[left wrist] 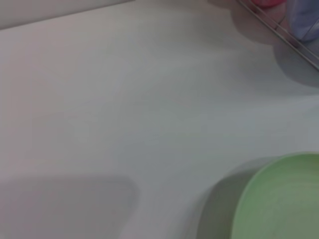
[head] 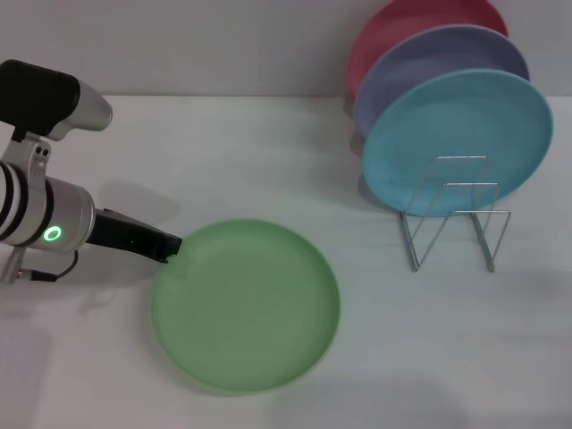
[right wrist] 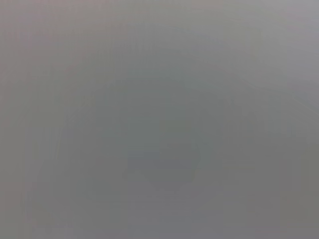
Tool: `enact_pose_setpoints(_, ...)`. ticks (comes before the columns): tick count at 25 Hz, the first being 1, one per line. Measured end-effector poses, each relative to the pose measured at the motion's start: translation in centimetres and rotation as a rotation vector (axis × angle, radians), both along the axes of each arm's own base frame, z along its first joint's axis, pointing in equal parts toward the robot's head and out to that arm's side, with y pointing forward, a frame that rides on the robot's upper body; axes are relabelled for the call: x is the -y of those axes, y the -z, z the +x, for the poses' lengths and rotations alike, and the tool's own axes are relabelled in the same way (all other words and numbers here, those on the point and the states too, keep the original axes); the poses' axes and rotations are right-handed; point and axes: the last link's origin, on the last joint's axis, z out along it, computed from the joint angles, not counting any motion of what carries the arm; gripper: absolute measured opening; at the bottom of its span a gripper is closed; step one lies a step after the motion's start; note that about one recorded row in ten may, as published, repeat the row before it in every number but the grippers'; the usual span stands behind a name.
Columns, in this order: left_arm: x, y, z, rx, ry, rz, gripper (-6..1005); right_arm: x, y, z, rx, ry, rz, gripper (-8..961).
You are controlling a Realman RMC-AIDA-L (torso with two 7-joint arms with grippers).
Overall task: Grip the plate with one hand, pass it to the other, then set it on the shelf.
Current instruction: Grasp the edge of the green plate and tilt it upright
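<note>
Green plate (head: 246,304) at left tool (head: 170,246) tip

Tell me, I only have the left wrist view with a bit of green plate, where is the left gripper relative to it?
Observer: The left gripper sits at the green plate's rim, on the side away from the rack.
Operator: Is the plate lifted?
Observer: No, it lies flat on the table.
Operator: What's in the rack?
Observer: The wire rack holds three upright plates: a blue plate in front, a lavender plate behind it, a red plate at the back; its front slots are free.
Operator: And the right arm?
Observer: It is out of sight in the head view.
</note>
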Motion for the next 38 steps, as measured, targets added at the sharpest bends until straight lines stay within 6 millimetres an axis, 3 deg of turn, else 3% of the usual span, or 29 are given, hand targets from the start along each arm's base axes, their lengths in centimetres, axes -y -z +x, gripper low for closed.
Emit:
enact_pose_setpoints(26, -0.05, 0.56, -0.39, -0.002, -0.022, -0.023, 28, 0.42, -0.05, 0.17, 0.006, 0.005, 0.003, 824)
enact_pose_setpoints(32, 0.06, 0.70, -0.43, -0.002, -0.025, -0.029, 214, 0.53, -0.06, 0.22, 0.006, 0.007, 0.003, 826)
enact_pose_setpoints(38, 0.21, 0.75, -0.47, 0.000, -0.036, -0.037, 289, 0.60, -0.05, 0.28, 0.006, 0.010, 0.002, 826)
